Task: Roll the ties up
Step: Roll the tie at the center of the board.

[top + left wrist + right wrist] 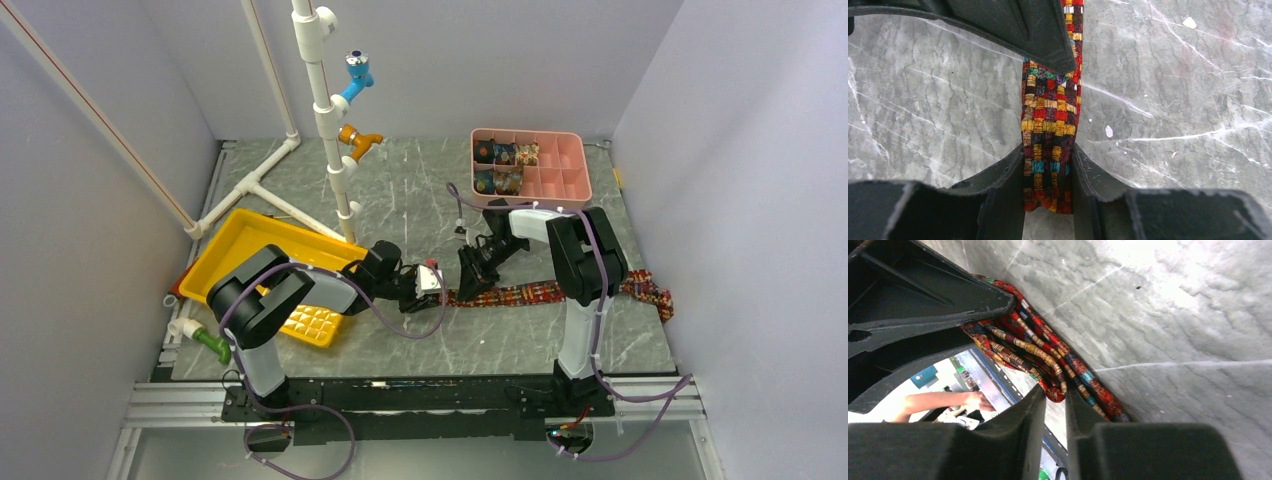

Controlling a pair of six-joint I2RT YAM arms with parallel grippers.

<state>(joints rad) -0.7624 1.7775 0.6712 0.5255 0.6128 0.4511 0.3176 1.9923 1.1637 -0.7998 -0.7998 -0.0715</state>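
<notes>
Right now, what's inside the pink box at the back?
Small rolled ties fill the left compartments of the pink box; the right compartments look bare. The rolls hide the floor beneath them, and they're too small to count surely.

Black-jointed left arm (262,300) and right arm (585,260) with pale grey links, purple cables (413,335), black wedge-shaped tool fingers (998,200)

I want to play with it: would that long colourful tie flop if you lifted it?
Probably floppy: the tie bunches in soft folds at the right gripper. Likely light, being thin cloth lying flat. Flat, it shouldn't roll away.
</notes>
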